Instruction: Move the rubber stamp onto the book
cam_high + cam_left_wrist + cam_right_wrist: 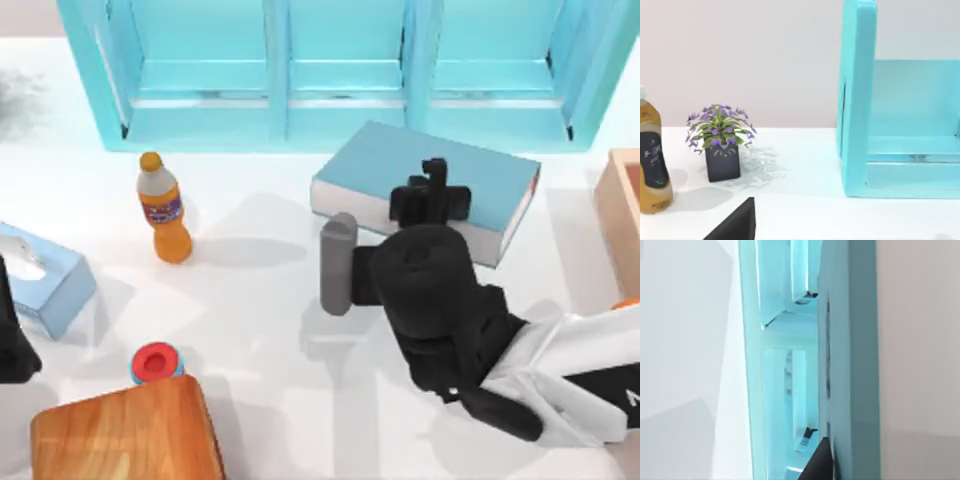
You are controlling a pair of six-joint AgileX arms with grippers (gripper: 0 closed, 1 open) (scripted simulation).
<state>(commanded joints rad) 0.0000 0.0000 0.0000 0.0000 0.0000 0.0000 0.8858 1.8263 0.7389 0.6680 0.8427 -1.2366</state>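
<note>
The book [395, 165] lies flat on the white table [260, 300], right of centre and toward the far side, just in front of the teal shelf [340, 70] that runs along the far edge; it is turned at a slight angle, and its white page edges face near and right. The right gripper [433, 178] hangs over the near part of the book's cover, with the black bulk of the right arm reaching in from the near right corner. Whether this gripper is open, closed or carrying anything cannot be told, and the stamp's place cannot be told either. A grey cylinder [338, 263] stands out from the arm's left side, just near of the book's left corner. The left gripper [10, 345] is parked at the table's left edge, its state likewise unclear. An orange bottle [165, 210] stands upright left of centre, well apart from the book. A pale blue tissue box [50, 285] sits at the left edge, and a red-capped blue round object [155, 362] sits just beside the far edge of a wooden board [125, 435] at the near left. A wooden box [622, 210] is at the right edge. The left wrist view adds a potted purple plant [720, 145] on the table.
</note>
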